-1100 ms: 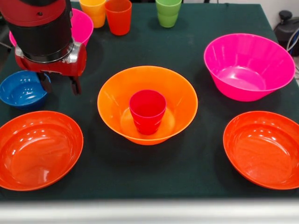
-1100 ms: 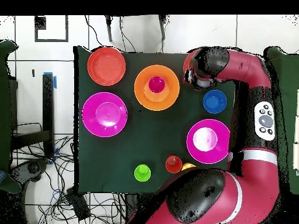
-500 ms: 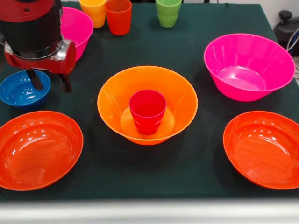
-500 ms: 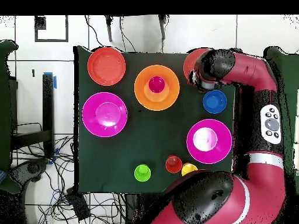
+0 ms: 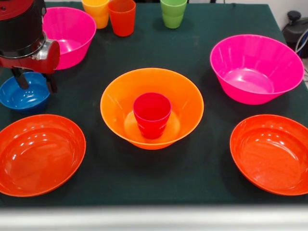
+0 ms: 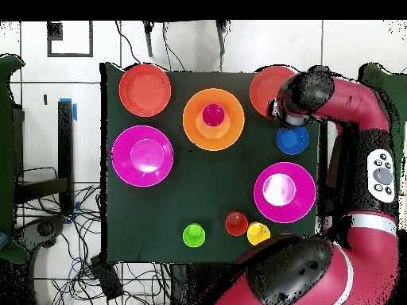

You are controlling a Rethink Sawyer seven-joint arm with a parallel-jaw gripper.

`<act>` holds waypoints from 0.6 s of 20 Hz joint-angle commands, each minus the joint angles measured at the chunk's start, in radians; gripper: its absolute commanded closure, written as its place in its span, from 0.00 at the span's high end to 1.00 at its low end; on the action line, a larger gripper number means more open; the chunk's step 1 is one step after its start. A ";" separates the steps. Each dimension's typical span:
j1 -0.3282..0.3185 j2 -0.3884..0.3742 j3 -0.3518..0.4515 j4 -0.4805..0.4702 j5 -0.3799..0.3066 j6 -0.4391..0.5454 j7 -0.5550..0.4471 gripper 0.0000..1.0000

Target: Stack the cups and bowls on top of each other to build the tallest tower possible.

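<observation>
The large orange bowl (image 5: 115, 96) (image 6: 195, 131) stands mid-table with the red cup (image 5: 152, 114) (image 6: 213, 114) upright inside it. At the left sits the small blue bowl (image 5: 21, 97) (image 6: 294, 143). My gripper (image 5: 35, 82) (image 6: 290, 119) hangs open over the blue bowl's near rim. One finger (image 5: 20, 78) is over the bowl and the other is just off its right edge. Yellow (image 5: 96, 10), orange (image 5: 121, 17) and green (image 5: 173, 12) cups stand in a row at the far edge.
Two deep pink bowls (image 5: 257, 67) (image 5: 72, 29) sit at the right and far left. Two shallow red-orange bowls (image 5: 38, 154) (image 5: 272, 151) lie at the near corners. In the overhead view the arm covers part of one red-orange bowl (image 6: 265, 83).
The gripper has moved left in the front view, from beside the blue bowl to over its rim. It stays open. Nothing else moved.
</observation>
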 commanded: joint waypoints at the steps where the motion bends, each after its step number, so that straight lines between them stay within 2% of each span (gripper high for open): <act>1: 0.008 0.026 0.002 0.071 -0.075 -0.057 -0.218 1.00; 7: 0.003 0.030 0.002 0.093 -0.073 -0.070 -0.210 1.00; 12: 0.013 0.066 0.011 0.049 -0.075 -0.060 -0.202 1.00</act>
